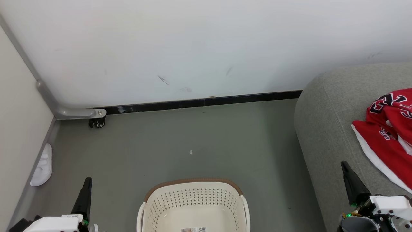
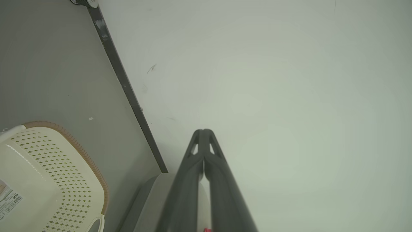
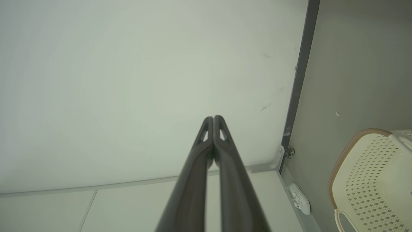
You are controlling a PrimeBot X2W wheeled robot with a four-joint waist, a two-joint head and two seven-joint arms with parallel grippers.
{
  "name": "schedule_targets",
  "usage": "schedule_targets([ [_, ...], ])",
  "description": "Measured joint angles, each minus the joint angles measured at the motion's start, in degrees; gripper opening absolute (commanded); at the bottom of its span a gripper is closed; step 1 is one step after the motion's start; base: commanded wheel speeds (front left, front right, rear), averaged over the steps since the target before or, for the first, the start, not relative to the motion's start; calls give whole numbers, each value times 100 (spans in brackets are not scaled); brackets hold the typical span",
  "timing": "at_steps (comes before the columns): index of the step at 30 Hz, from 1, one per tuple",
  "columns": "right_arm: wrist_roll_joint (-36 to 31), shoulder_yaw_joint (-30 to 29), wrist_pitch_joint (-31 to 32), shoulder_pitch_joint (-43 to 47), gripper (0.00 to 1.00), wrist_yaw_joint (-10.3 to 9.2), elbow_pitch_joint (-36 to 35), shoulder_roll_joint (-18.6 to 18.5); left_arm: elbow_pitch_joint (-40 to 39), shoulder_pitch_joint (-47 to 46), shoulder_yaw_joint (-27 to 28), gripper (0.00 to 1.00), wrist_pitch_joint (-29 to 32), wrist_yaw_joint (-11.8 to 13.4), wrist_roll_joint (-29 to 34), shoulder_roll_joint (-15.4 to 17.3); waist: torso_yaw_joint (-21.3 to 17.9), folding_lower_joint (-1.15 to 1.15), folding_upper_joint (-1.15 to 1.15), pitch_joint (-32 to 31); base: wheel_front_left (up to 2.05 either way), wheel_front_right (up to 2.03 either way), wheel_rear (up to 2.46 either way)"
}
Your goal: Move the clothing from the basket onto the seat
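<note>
The red clothing (image 1: 389, 135) with white trim and black-and-white lettering lies crumpled on the grey seat (image 1: 325, 129) at the right edge of the head view. The cream basket (image 1: 193, 206) with its brown rim stands on the floor at bottom centre; the part of its inside that shows holds no garment, just a barcode label on the bottom. It also appears as the basket (image 2: 48, 180) in the left wrist view and the basket (image 3: 373, 180) in the right wrist view. My left gripper (image 1: 86, 187) is shut, left of the basket. My right gripper (image 1: 346, 169) is shut, over the seat's front, apart from the clothing. Both hold nothing.
A white wall with a black baseboard (image 1: 199, 103) runs across the back. A grey frame with a caster wheel (image 1: 97, 122) sits at the back left corner. A white slipper-like object (image 1: 43, 166) lies on the floor by the left panel. Grey floor (image 1: 199, 145) stretches between basket and wall.
</note>
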Motion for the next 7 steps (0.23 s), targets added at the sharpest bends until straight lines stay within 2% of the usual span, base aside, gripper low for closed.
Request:
schedule_targets([
  [7,-24,-5,0,0,0,0,0,2,0,0,1,0,0,0,0,0,0,0,0,0,0,0,0],
])
